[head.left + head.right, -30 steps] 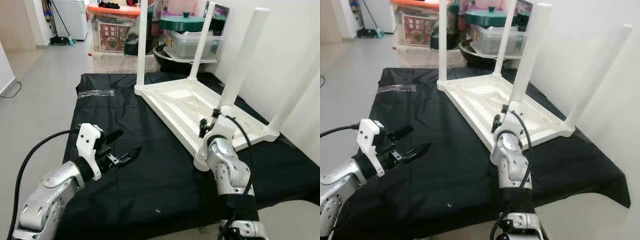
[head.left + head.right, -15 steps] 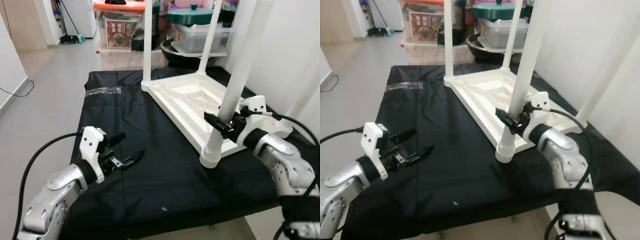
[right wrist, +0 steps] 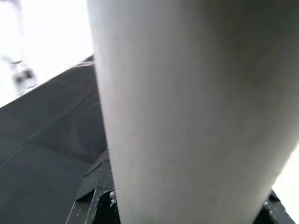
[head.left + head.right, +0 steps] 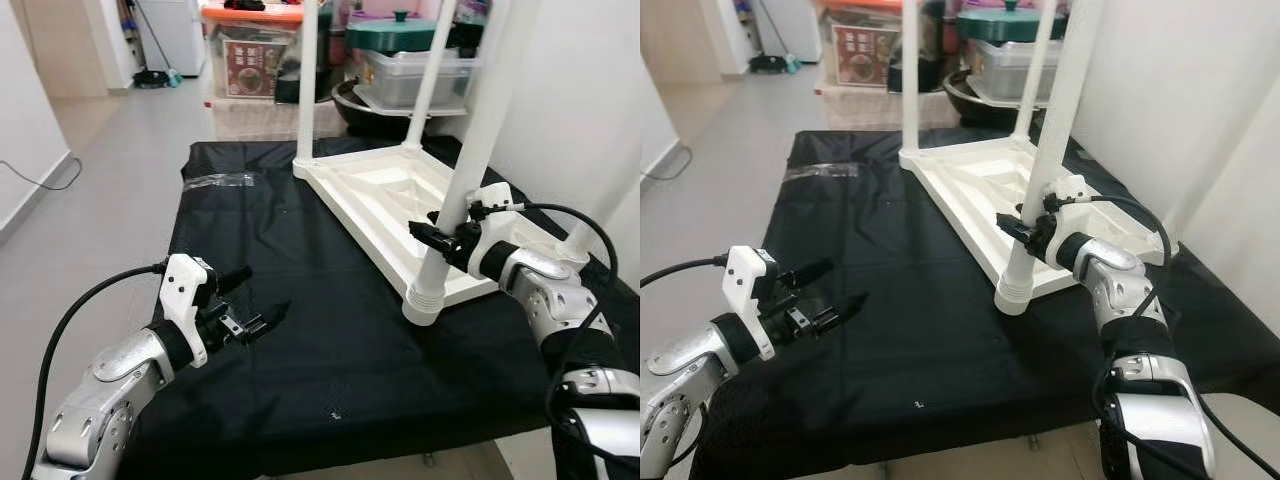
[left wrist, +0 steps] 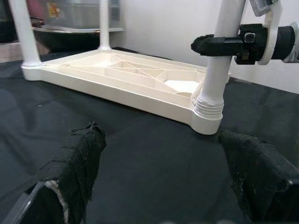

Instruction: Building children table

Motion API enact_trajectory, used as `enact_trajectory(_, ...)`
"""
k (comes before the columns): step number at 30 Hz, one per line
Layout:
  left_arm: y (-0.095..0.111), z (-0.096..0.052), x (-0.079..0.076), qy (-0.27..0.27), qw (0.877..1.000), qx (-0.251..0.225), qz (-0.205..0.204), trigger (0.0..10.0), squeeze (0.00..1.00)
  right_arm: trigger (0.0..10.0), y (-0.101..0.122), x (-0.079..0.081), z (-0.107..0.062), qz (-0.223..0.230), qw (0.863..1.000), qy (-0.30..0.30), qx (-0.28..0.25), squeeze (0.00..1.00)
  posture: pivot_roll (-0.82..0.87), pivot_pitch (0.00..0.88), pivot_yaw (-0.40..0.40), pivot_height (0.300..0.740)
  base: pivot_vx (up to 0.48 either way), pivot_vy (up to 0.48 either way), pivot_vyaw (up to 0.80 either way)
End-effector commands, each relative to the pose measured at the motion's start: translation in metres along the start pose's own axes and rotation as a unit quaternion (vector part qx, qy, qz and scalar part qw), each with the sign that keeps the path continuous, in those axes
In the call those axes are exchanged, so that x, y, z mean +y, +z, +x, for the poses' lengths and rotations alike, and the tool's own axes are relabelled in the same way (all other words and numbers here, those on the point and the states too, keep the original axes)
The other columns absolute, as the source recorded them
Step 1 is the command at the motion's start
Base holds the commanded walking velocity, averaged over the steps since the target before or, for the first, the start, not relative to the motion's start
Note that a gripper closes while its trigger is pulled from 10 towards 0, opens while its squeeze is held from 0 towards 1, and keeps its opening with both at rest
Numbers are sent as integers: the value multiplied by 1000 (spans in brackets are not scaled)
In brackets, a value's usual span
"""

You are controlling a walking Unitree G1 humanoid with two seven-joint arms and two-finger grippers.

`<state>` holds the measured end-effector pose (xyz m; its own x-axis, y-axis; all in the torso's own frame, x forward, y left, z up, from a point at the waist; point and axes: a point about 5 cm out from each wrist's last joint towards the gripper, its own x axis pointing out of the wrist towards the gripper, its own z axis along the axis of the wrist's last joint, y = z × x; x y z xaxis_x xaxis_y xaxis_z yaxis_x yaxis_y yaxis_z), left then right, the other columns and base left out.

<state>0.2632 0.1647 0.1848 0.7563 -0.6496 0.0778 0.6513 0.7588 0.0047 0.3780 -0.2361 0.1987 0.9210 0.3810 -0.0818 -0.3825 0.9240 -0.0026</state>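
Four white legs now stand up from the upturned children's table (image 4: pixel 385 200) on the black-draped desk (image 4: pixel 300 350); within the last second the right pincer (image 4: pixel 432 236) has swung round from in front of the nearest leg (image 4: pixel 1050 150) and now clasps it just above its threaded socket, likely to tighten it; the left pincer (image 4: pixel 250 300) still hovers released over bare cloth.

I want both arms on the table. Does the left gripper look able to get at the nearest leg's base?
Probably yes: only bare black cloth lies between the open left gripper and the nearest leg; the right gripper holds it higher up.
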Motion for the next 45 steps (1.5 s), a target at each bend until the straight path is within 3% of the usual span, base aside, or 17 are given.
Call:
enact_trajectory(1, -1, -3, 0, -3, 1000, 12, 4, 10000, 0, 0, -11, -12, -4, 7, 997, -69, 36, 0, 81, 0, -95, 740, 0, 0, 0)
enact_trajectory(3, -1, -3, 0, -3, 1000, 12, 5, 10000, 0, 0, -20, -16, -4, 23, 989, -132, 63, 0, 80, 0, -96, 740, 0, 0, 0)
enact_trajectory(4, -1, -3, 0, -2, 1000, 12, 4, 10000, 0, 0, -35, -19, -9, 63, 962, -254, 83, 0, 71, 0, -89, 740, 0, 0, 0)
enact_trajectory(5, -2, -3, -1, -2, 1000, 11, 3, 10000, 0, 0, -52, 1, -10, 86, 931, -345, 89, 0, 68, 0, -78, 740, 0, 0, 0)
enact_trajectory(8, -2, -1, -2, -2, 1000, 10, 1, 10000, 0, 0, -70, 39, -18, 124, 890, -428, 94, 0, 71, 0, -74, 740, 0, 0, 0)
enact_trajectory(9, -1, 0, -3, -4, 1000, 9, 0, 10000, 0, 0, -73, 67, -14, 140, 896, -411, 97, 0, 70, 0, -75, 740, 0, 0, 0)
enact_trajectory(17, 1, 4, -1, -8, 1000, 5, 1, 10000, 0, 0, -60, 101, 3, 142, 922, -346, 95, 0, 59, 0, -66, 740, 0, 0, 0)
enact_trajectory(18, 1, 4, -1, -8, 1000, 5, 1, 10000, 0, 10000, -52, 97, 6, 129, 931, -329, 93, 0, 56, 0, -68, 740, 0, 0, 0)
enact_trajectory(23, 0, 5, -2, -8, 1000, 3, -1, 10000, 0, 10000, -36, 94, 1, 136, 937, -313, 77, 0, 51, 0, -70, 740, 0, 0, 0)
enact_trajectory(24, -1, 5, -2, -9, 1000, 3, -2, 10000, 0, 10000, -31, 91, -4, 138, 936, -318, 63, 1000, 47, 0, -70, 740, 0, 0, 0)
enact_trajectory(27, -1, 6, -3, -9, 1000, 3, -3, 10000, 0, 10000, -20, 80, -10, 123, 939, -320, 42, 1000, 44, 0, -69, 740, 0, 0, 0)
enact_trajectory(28, -1, 5, -3, -10, 1000, 3, -4, 10000, 0, 10000, -9, 70, -14, 110, 944, -309, 23, 0, 42, 0, -69, 740, 0, 0, 0)
enact_trajectory(30, -1, 5, -3, -10, 1000, 3, -4, 10000, 0, 10000, -1, 64, -17, 101, 948, -301, 12, 0, 41, 0, -69, 740, 0, 0, 0)
enact_trajectory(34, -1, 4, -2, -10, 1000, 4, -2, 10000, 0, 10000, 37, 60, -26, 60, 993, -80, -67, 0, 35, 0, -71, 740, 0, 0, 0)
enact_trajectory(36, -2, 4, -2, -10, 1000, 4, -2, 10000, 0, 10000, 42, 63, -29, 38, 995, -35, -83, 0, 35, 0, -71, 740, 0, 0, 0)
enact_trajectory(38, -3, 4, -4, -15, 1000, 6, -2, 10000, 0, 10000, 26, 66, -41, -47, 989, 128, -61, 0, 37, 0, -69, 740, 0, 0, 0)
enact_trajectory(45, -1, 6, -2, -17, 1000, 4, 0, 10000, 0, 10000, 3, 43, -24, -80, 983, 167, 4, 0, 44, 0, -71, 740, 0, 0, 0)
